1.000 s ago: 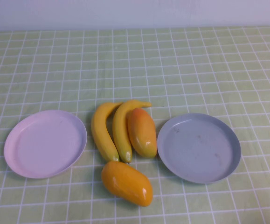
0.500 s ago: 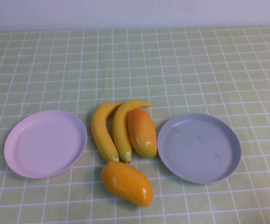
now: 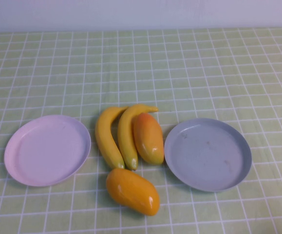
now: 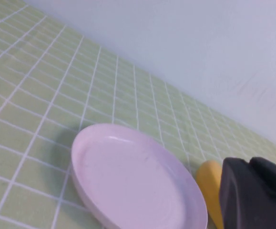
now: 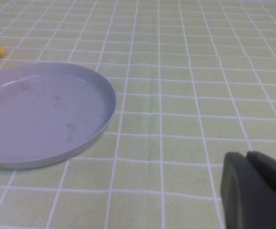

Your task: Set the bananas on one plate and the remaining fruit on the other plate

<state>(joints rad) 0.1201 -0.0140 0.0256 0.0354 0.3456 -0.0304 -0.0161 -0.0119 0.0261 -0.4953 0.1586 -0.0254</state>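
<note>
Lying between both plates, bananas point(image 3: 115, 134) avoid hands.

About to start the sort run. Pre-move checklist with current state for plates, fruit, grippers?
1. Grey-blue plate free of fruit: ok, only scuff marks.
2. Pink plate free of fruit: ok.
3. Bananas reachable: not ok for a clean pick; the two lie side by side, and one touches the blushed mango.
4. Front mango free-standing: ok, nearest the robot, just below the banana ends.
5. Left gripper state: closed and empty; it sits off the pink plate's edge.
6. Right gripper state: closed and empty; it sits over bare cloth beside the grey-blue plate.
</note>
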